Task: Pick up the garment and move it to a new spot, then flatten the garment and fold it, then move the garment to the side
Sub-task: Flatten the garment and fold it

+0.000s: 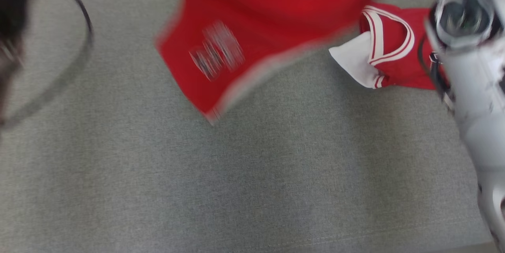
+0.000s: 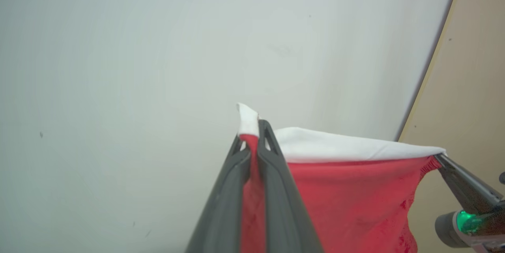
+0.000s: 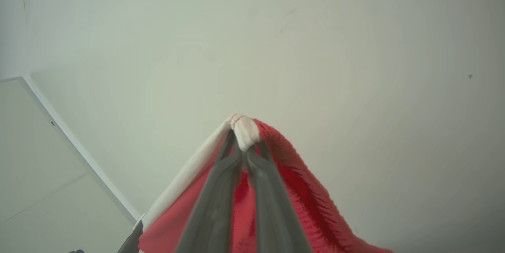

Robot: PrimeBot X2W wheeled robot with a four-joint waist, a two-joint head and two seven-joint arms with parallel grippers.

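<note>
The garment (image 1: 272, 16) is a pair of red shorts with white trim and a blurred pale print, held up above the grey cloth surface (image 1: 236, 174). A separate red V-neck jersey (image 1: 390, 44) rests on the surface at the right. In the left wrist view my left gripper (image 2: 253, 132) is shut on a white-edged corner of the garment (image 2: 355, 193), whose hem stretches right to my right gripper's finger (image 2: 461, 182). In the right wrist view my right gripper (image 3: 244, 146) is shut on a bunched white and red corner of the garment (image 3: 300, 166).
My pale right forearm (image 1: 473, 95) stands along the right edge of the head view. A dark blurred arm part with a looping cable (image 1: 85, 28) fills the upper left corner. Both wrist views face a plain pale wall (image 2: 158, 67).
</note>
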